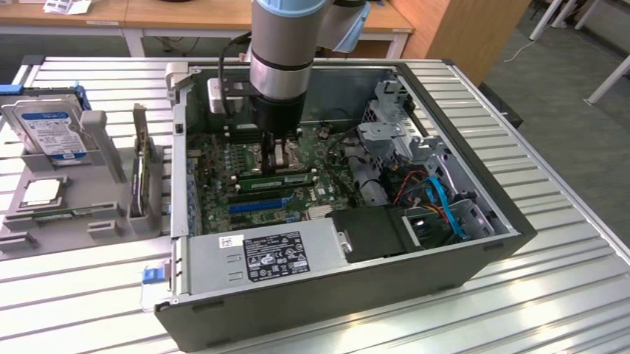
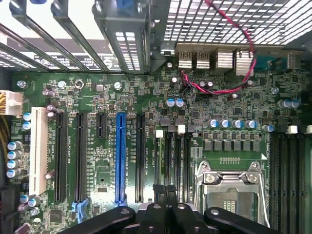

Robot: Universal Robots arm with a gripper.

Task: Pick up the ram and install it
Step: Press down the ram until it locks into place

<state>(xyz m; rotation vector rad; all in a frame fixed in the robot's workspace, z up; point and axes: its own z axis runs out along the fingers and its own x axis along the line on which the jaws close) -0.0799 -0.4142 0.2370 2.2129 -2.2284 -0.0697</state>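
Observation:
The ram (image 1: 279, 178), a long thin green stick, stands on edge in a slot of the motherboard (image 1: 221, 166) inside the open computer case (image 1: 473, 243). My gripper (image 1: 282, 164) reaches down into the case and hangs just above the ram's middle. In the wrist view my gripper (image 2: 165, 187) is shut, its dark fingers (image 2: 158, 192) pressed together with nothing between them, over the narrow slots with white clips (image 2: 181, 128) beside the processor socket (image 2: 229, 190). Whether the fingertips touch the ram I cannot tell.
The case lies on its side on a slatted metal table (image 1: 551, 221). At the exterior view's left a grey holder (image 1: 99, 221) carries a hard drive (image 1: 44, 125), an expansion card (image 1: 143, 169), a processor chip (image 1: 44, 192) and a short green strip (image 1: 67, 214). Power supply (image 1: 276, 254) and drive cables (image 1: 438, 199) crowd the case.

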